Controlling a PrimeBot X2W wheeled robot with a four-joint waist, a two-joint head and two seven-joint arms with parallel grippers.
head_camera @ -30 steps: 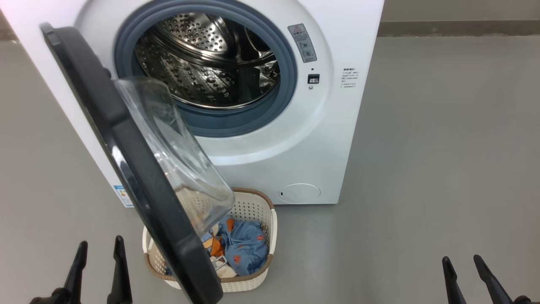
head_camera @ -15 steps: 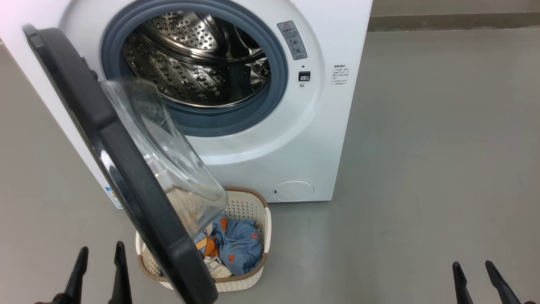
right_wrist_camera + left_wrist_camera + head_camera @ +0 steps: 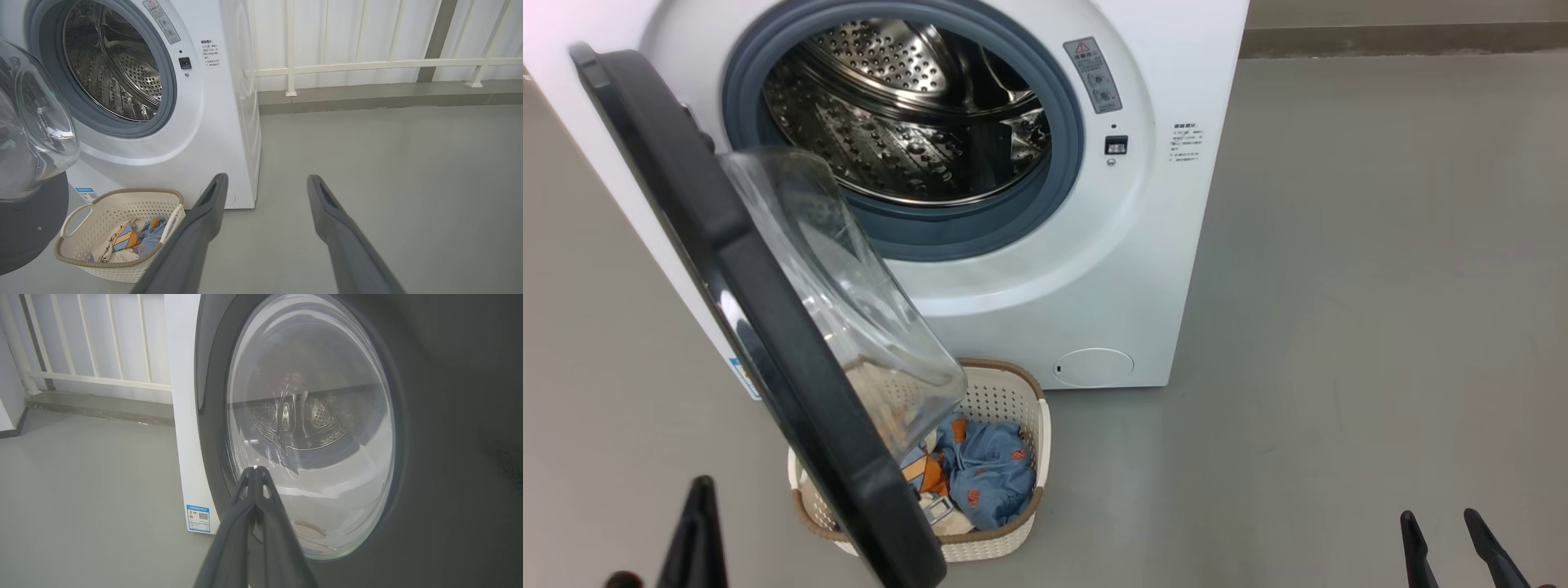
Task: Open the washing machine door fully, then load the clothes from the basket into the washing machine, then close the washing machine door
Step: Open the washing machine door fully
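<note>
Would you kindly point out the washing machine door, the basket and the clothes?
washing machine door (image 3: 796, 351), head view, black frame.
basket (image 3: 1001, 396), head view, perforated back wall.
clothes (image 3: 984, 469), head view, blue garment.

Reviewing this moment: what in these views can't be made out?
- Head view: the washing machine door hides the left part of the basket and some of the clothes; piece count unclear.
- Head view: the warning label print is too small to read.
- Left wrist view: the door's right side is dark and blurred.

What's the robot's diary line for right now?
round black glass-windowed door: open | cream perforated basket: blue-orange clothes inside | left gripper: shut, empty | right gripper: open, empty
</note>
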